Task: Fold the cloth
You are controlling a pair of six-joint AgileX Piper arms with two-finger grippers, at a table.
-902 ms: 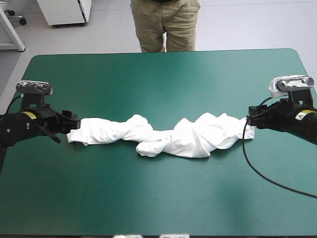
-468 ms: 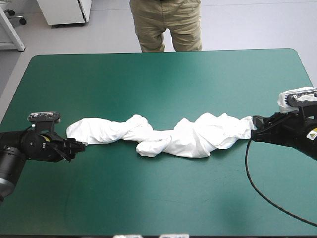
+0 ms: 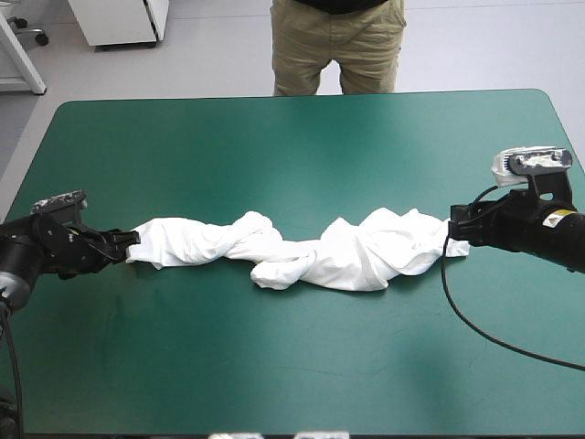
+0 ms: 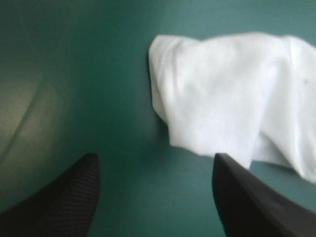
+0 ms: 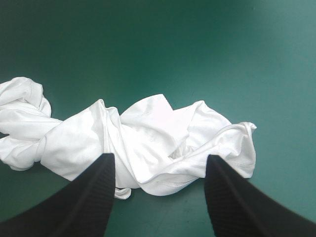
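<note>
T-shirt [image 3: 302, 249] lay rope-twisted across the middle of the table [image 3: 292, 366], while left claw [image 3: 131, 240] and right claw [image 3: 454, 226], both at least half open and empty, had returned to its ends, probably to regrasp.

White T-shirt [image 3: 302, 249], twisted into a long crumpled rope, lying across the table's middle
</note>
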